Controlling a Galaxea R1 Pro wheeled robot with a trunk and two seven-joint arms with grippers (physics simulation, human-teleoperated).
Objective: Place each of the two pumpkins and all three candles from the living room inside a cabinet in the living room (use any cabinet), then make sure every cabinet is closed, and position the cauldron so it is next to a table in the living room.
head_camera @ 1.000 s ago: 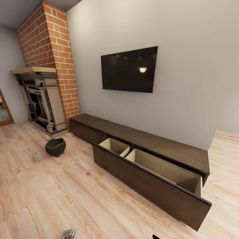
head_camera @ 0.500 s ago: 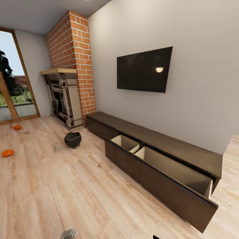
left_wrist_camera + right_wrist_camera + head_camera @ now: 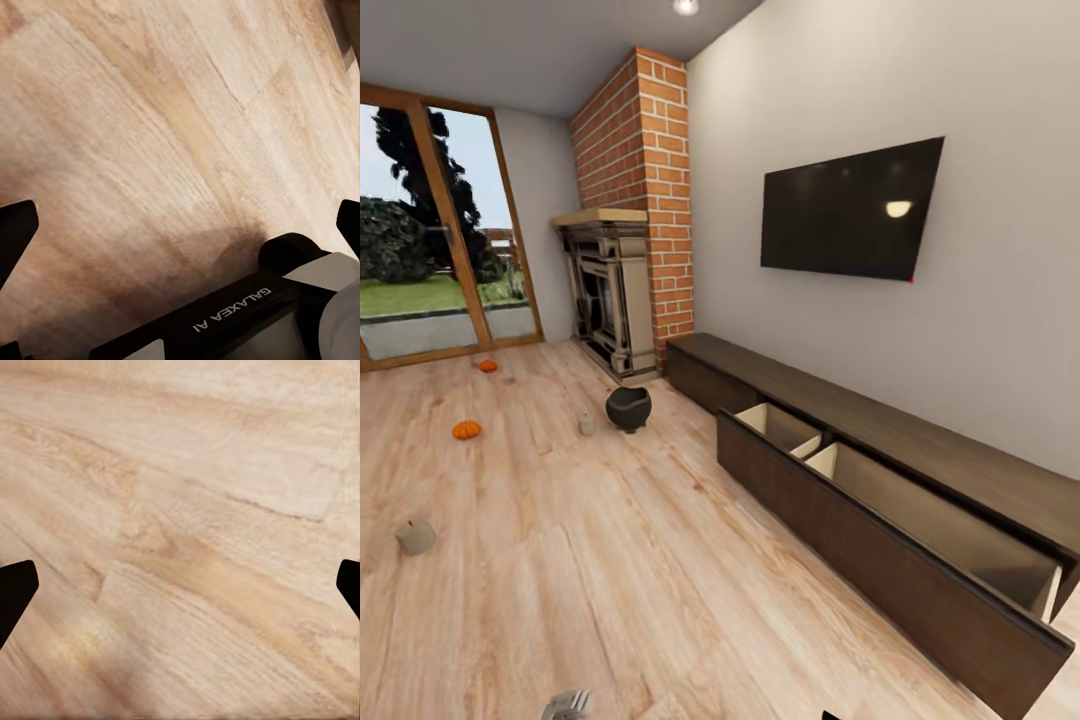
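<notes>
A living room with a pale wood plank floor (image 3: 610, 560) fills the head view, its grey wall carrying a flat black television (image 3: 850, 212) at upper right and a red brick chimney (image 3: 645, 190) rising above an ornate grey-beige fireplace surround (image 3: 608, 300) at centre. Tall glazed doors with wooden frames (image 3: 430, 230) stand at the left edge, showing grass and trees outside.

The long low dark-brown wooden cabinet (image 3: 880, 500) runs along the wall from centre to lower right, with one wide drawer pulled out and its pale interior compartments open to view. The round-bellied matte black cauldron (image 3: 628, 408) sits on the floor left of centre, in front of the fireplace, with a small cream candle (image 3: 587, 424) just beside it on its left. A second stubby tan candle (image 3: 416, 536) stands well apart at the left edge. Two small orange pumpkins lie on the floor at left, one (image 3: 467, 430) nearer the camera and one (image 3: 487, 366) close to the glazed doors.

The left claw (image 3: 180, 225) and the right claw (image 3: 180, 585) both hang over bare floor (each wrist view shows dark fingertips at opposite picture edges), spread wide and holding nothing.
</notes>
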